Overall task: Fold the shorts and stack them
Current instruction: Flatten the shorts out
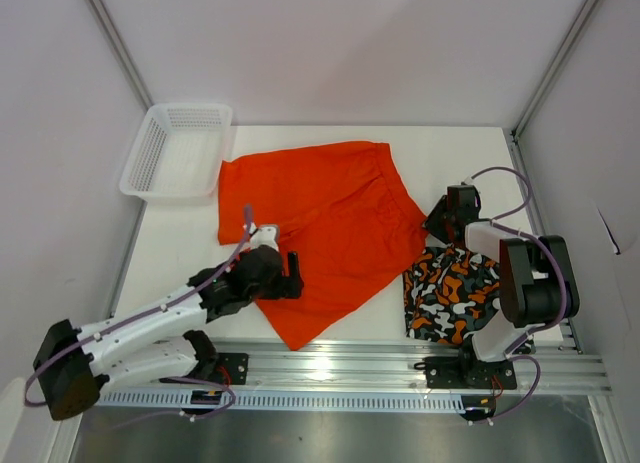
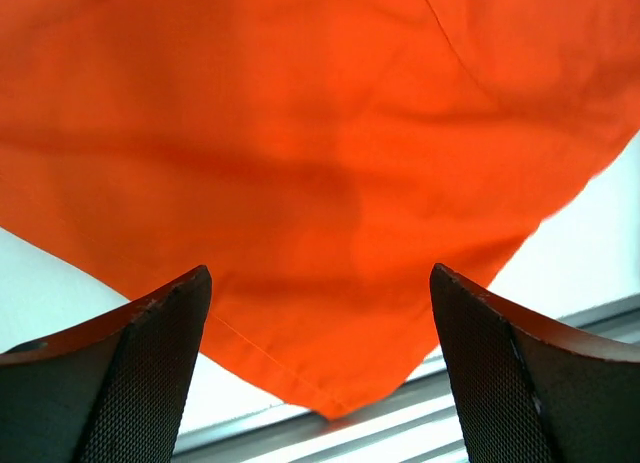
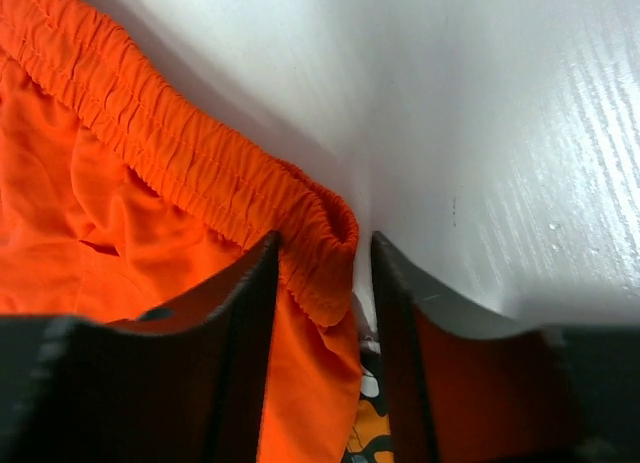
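The plain orange shorts (image 1: pixel 320 213) lie spread flat in the middle of the table, one leg corner reaching toward the front rail. My left gripper (image 1: pixel 290 280) hovers over that leg with its jaws wide open and nothing between them; in the left wrist view the orange fabric (image 2: pixel 300 153) fills the space under the left gripper (image 2: pixel 320 273). My right gripper (image 1: pixel 437 221) sits at the waistband's right corner. In the right wrist view the gathered waistband (image 3: pixel 320 233) lies between the parted fingers of the right gripper (image 3: pixel 325 238), with a gap on the right side. The patterned shorts (image 1: pixel 450 293) lie folded at the front right.
A white mesh basket (image 1: pixel 140 168) stands at the back left corner. An aluminium rail (image 1: pixel 400 363) runs along the table's front edge, just past the orange leg corner (image 2: pixel 330 408). Enclosure walls and posts close in the sides and back.
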You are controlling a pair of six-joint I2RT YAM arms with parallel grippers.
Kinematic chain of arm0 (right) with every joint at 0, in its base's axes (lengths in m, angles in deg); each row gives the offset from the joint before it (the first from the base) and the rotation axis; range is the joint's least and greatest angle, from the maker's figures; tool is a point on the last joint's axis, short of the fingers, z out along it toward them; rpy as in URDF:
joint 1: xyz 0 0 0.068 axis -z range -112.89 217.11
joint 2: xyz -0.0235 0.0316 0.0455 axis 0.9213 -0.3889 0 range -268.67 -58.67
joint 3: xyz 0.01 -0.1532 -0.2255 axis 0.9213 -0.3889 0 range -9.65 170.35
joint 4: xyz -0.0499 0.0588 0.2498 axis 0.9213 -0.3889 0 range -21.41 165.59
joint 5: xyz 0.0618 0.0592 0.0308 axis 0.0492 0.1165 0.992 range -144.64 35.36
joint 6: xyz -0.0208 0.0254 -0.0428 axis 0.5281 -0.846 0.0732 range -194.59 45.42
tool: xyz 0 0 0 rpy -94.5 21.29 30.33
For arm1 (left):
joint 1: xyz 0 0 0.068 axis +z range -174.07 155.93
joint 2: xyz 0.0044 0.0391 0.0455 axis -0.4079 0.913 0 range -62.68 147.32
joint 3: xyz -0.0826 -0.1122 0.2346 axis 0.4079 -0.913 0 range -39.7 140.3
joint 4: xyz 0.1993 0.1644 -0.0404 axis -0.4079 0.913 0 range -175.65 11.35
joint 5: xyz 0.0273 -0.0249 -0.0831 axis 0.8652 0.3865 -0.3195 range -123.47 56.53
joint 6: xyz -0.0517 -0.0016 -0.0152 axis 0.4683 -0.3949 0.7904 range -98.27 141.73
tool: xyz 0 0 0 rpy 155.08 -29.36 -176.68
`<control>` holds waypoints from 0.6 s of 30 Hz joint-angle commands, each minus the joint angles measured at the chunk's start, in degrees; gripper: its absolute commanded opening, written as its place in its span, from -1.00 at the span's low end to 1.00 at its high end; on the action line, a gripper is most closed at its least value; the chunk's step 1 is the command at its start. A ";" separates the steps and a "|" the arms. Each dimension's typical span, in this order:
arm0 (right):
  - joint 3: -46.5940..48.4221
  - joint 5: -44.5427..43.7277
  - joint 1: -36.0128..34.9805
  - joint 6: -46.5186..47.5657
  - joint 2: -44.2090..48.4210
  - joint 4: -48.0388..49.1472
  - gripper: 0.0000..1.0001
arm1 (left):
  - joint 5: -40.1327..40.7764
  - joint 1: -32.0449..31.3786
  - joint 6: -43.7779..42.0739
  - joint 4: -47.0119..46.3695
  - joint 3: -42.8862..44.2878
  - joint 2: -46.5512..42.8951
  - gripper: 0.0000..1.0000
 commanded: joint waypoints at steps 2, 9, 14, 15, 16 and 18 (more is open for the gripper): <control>0.14 1.61 0.18 -0.29 -0.59 2.12 -0.27 | 8.27 -9.44 1.63 4.97 6.18 5.99 0.82; 0.67 0.73 0.62 -0.91 -0.68 1.60 -1.00 | 11.52 -24.54 -3.12 6.54 10.58 16.01 0.73; 5.22 -1.03 1.93 -2.40 -3.75 -0.16 -1.00 | 14.08 -30.54 -6.45 6.12 13.56 23.04 0.70; 6.37 -1.03 2.20 -2.40 -4.37 -1.21 -1.00 | 13.64 -31.16 -7.16 5.51 13.74 23.84 0.68; 7.42 -1.11 2.46 -2.66 -5.59 -2.43 -1.00 | 13.46 -31.42 -7.51 5.41 14.35 24.54 0.68; 10.32 -1.20 3.08 -2.84 -6.83 -3.15 -1.00 | 12.76 -31.69 -9.09 5.06 15.67 26.47 0.64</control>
